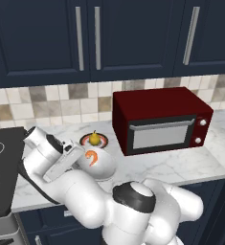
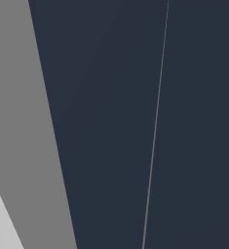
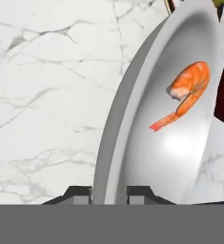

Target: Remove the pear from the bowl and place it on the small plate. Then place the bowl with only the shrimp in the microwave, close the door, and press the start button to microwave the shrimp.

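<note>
The fingers [image 3: 109, 193] are closed on the near rim of the bowl [image 3: 147, 143], one tip inside the wall and one outside. The shrimp [image 3: 187, 90] lies in the bowl, which sits on the marble table [image 1: 157, 167]. The pear [image 1: 93, 138] stands on the plate [image 1: 102, 140] just behind the bowl, left of the red oven [image 1: 162, 119].

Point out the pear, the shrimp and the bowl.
pear [image 1: 93, 138]: left base view, its yellow body, on the small plate.
shrimp [image 3: 188, 88]: hand view, its curled orange body.
bowl [image 3: 147, 157]: hand view, its bare inner wall.
</note>
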